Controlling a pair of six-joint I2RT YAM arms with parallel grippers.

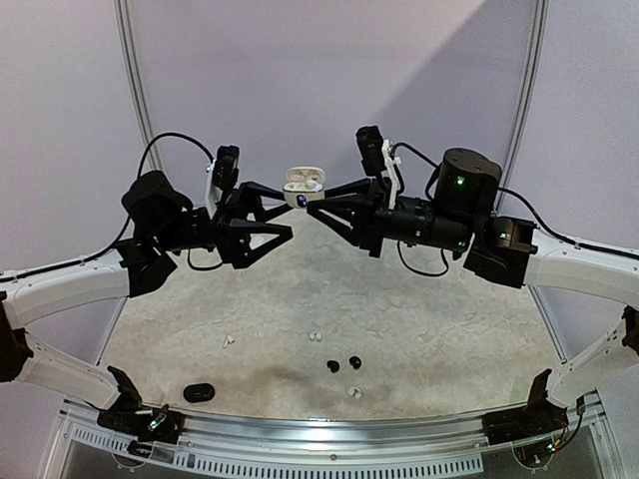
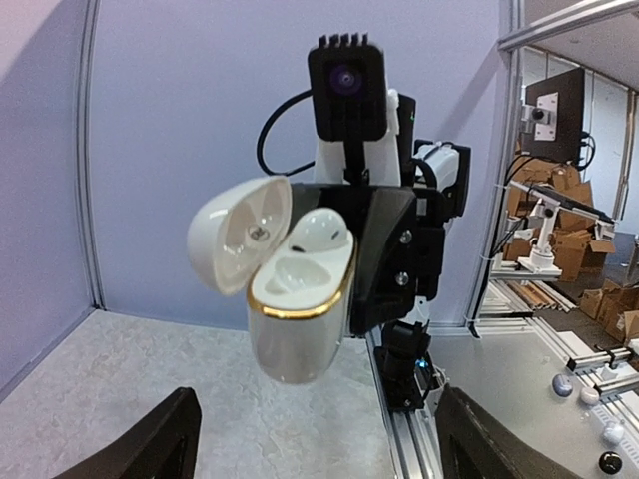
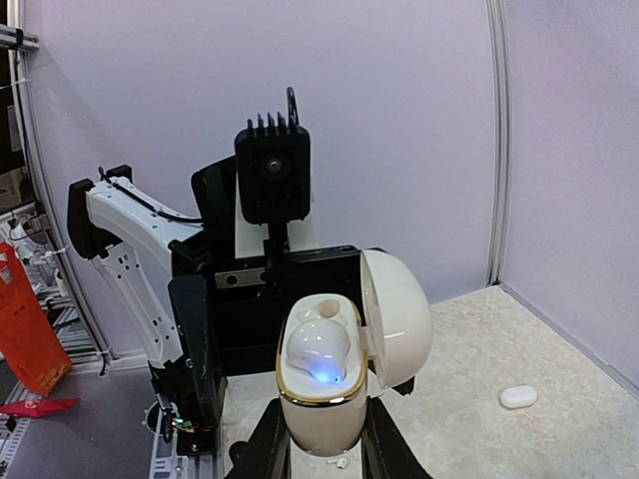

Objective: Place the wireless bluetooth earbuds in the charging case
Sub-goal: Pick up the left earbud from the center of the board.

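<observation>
**Open charging case held in mid-air by the right tool, left tool facing it with fingers spread**

The right tool [image 3: 326,449] is clenched on the base of a glossy white charging case [image 3: 321,394], rounded like a pebble with a thin gold rim. Its domed lid is swung open. One smooth white bud [image 3: 319,349] sits in a well with a blue glow on it, and the other well is hollow. The left tool [image 1: 290,213] is released. On the speckled beige tabletop [image 1: 449,329] lie loose white buds [image 1: 315,336], two round shiny black buds [image 1: 332,366] and a black oval case [image 1: 200,392].
</observation>
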